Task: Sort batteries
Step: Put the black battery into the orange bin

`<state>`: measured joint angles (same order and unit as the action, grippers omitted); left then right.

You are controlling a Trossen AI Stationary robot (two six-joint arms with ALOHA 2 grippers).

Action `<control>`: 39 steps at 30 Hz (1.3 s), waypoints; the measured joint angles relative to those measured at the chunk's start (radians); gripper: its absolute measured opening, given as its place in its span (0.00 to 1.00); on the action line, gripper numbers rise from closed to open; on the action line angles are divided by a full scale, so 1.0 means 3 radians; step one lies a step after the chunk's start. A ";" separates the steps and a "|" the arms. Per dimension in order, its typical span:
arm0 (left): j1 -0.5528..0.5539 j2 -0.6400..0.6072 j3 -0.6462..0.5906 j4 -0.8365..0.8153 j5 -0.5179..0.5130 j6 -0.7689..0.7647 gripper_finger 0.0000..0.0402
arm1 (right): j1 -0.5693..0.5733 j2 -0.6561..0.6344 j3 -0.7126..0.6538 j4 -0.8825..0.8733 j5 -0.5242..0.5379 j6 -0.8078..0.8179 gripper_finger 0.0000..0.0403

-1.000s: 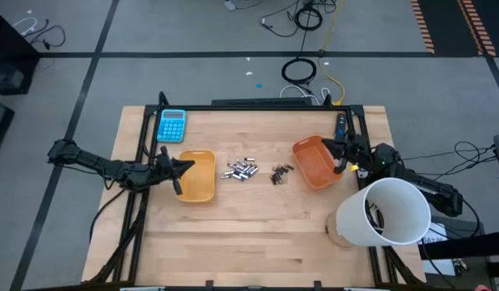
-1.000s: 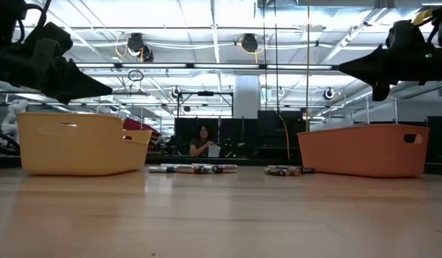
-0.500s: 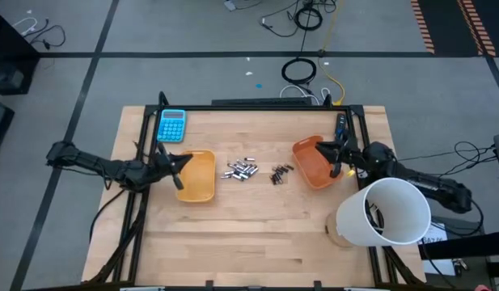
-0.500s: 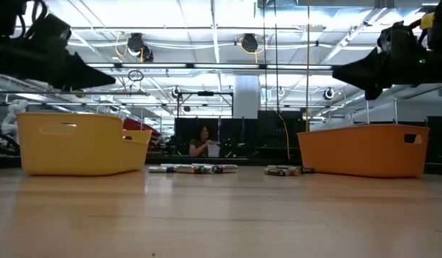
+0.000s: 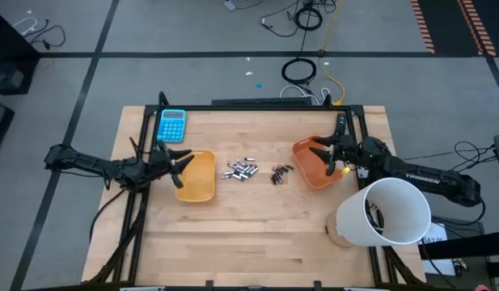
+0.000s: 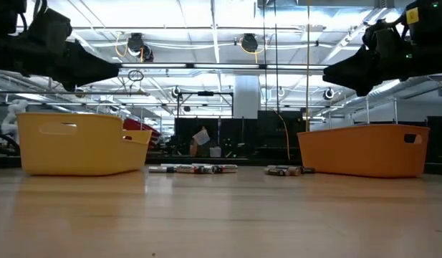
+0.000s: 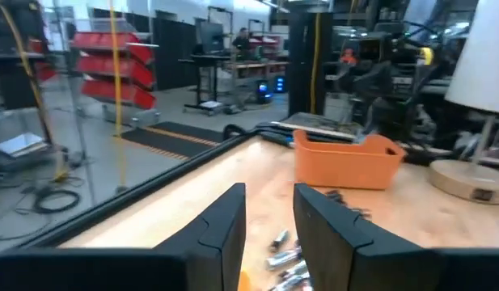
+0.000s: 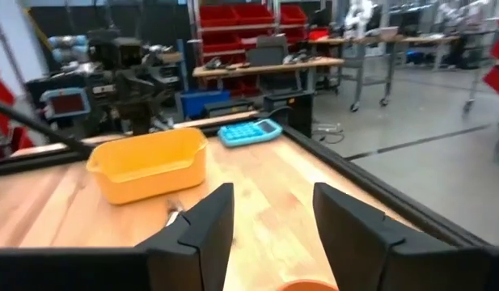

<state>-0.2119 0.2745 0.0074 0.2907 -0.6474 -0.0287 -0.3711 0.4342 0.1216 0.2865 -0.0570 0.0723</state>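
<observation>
Two dark robot arms are reaching over a wooden table point(image 5: 257, 242) from opposite sides, each hanging above a tray. The left gripper point(image 5: 182, 161) is hovering over the near edge of the yellow tray point(image 5: 202, 179), its two fingers spread apart and holding nothing; its wrist camera shows a clear gap between them. The right gripper point(image 5: 323, 153) is hovering above the orange tray point(image 5: 307, 170), fingers likewise parted and empty. The batteries are lying loose on the bare wood between the two trays, ahead of both pincers and well below them: a cluster of silvery-white batteries point(image 5: 241, 170) is sitting just beyond the yellow tray, closer to the left pincer, and a smaller clump of dark batteries point(image 5: 281, 172) is sitting just short of the orange tray, closer to the right pincer. None appears to be in either tray, so the sorting looks barely begun. A blue calculator point(image 5: 171, 125) is resting off to the side of the left pincer, and a large white lampshade-like cylinder point(image 5: 385, 212) is standing near the right arm. The batteries are probably rigid, smooth and dense for their size, likely to roll or skid if nudged; pinching one across its middle, fingers straddling the round body, seems the safest hold.
</observation>
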 joint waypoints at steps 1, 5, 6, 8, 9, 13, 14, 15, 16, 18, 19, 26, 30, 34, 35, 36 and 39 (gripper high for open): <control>0.0000 0.0000 0.0000 0.0016 0.0028 -0.0090 0.29 | 0.0044 0.0042 0.0015 0.0008 -0.0006 -0.0001 0.39; 0.0000 -0.0001 0.0009 0.0159 0.0120 -0.0399 0.30 | 0.0173 0.0183 0.0081 0.0085 0.0018 -0.0033 0.40; 0.0001 0.0001 0.0031 0.0125 0.0159 -0.0422 0.30 | 0.0209 0.0219 0.0131 0.0082 0.0021 -0.0035 0.41; 0.0001 0.0001 0.0104 0.0029 0.0212 -0.0438 0.30 | 0.0260 0.0336 0.0268 0.0018 0.0036 -0.0100 0.42; 0.0006 0.0001 0.0155 -0.0036 0.0212 -0.0436 0.30 | 0.0282 0.0427 0.0349 -0.0053 0.0071 -0.0151 0.43; 0.0094 0.0114 0.0386 -0.0381 0.0107 -0.0410 0.30 | 0.0293 0.0921 0.0749 -0.0394 0.0071 -0.0371 0.43; 0.0126 0.0158 0.0451 -0.0437 0.0098 -0.0410 0.30 | 0.0292 0.1062 0.0872 -0.0419 0.0015 -0.0423 0.43; 0.0156 0.0207 0.0510 -0.0467 0.0097 -0.0410 0.30 | 0.0281 0.1203 0.0991 -0.0419 -0.0052 -0.0471 0.43; 0.0187 0.0253 0.0552 -0.0477 0.0099 -0.0404 0.30 | 0.0270 0.1357 0.1112 -0.0420 -0.0104 -0.0521 0.43; 0.0263 0.0354 0.0628 -0.0513 0.0150 -0.0382 0.30 | 0.0234 0.1680 0.1343 -0.0432 -0.0189 -0.0623 0.43; 0.0302 0.0414 0.0675 -0.0519 0.0185 -0.0383 0.30 | 0.0213 0.1847 0.1461 -0.0448 -0.0210 -0.0672 0.43; 0.0539 0.0927 0.0962 -0.0645 0.0450 -0.0402 0.30 | 0.0198 0.2840 0.2152 -0.0584 -0.0418 -0.0933 0.43; 0.0563 0.1123 0.0974 -0.0631 0.0452 -0.0403 0.30 | 0.0247 0.3095 0.2347 -0.0654 -0.0423 -0.1091 0.42; 0.0634 0.1217 0.0975 -0.0565 0.0455 -0.0347 0.30 | 0.0232 0.3268 0.2445 -0.0758 -0.0435 -0.1230 0.41; 0.0652 0.1223 0.0975 -0.0549 0.0475 -0.0324 0.30 | 0.0221 0.3287 0.2464 -0.0761 -0.0436 -0.1253 0.41; 0.0664 0.1223 0.0975 -0.0548 0.0497 -0.0321 0.30 | 0.0212 0.3302 0.2480 -0.0751 -0.0444 -0.1265 0.41; 0.0678 0.1223 0.0977 -0.0585 0.0581 -0.0397 0.30 | 0.0209 0.3304 0.2484 -0.0745 -0.0443 -0.1192 0.41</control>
<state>-0.0086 0.6415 0.3004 0.1152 -0.4729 -0.1477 -0.3084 1.4254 0.8669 0.0631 -0.1900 -0.2852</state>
